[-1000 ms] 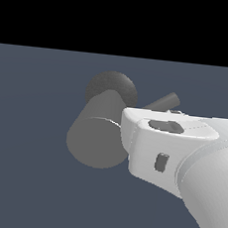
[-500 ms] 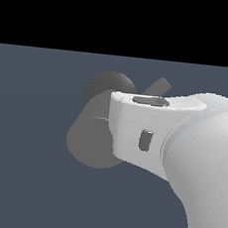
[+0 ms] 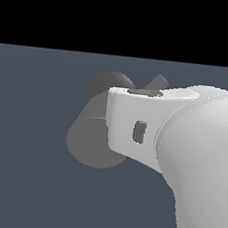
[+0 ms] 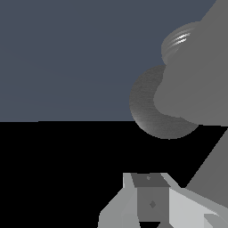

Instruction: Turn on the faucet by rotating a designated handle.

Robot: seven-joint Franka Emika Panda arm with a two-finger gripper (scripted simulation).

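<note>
Leftward since earlier, the arm now hides most of the handle [image 3: 159,83]; pincer [image 4: 151,196] state unreadable; push the rod sideways steadily.

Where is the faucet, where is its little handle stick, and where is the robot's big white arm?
faucet [image 3: 89,143]: exterior view, on its flat round end face.
handle [image 3: 159,82]: exterior view, on the rod's tip showing above the arm.
robot arm [image 3: 202,145]: exterior view, on its wide white shell.
</note>
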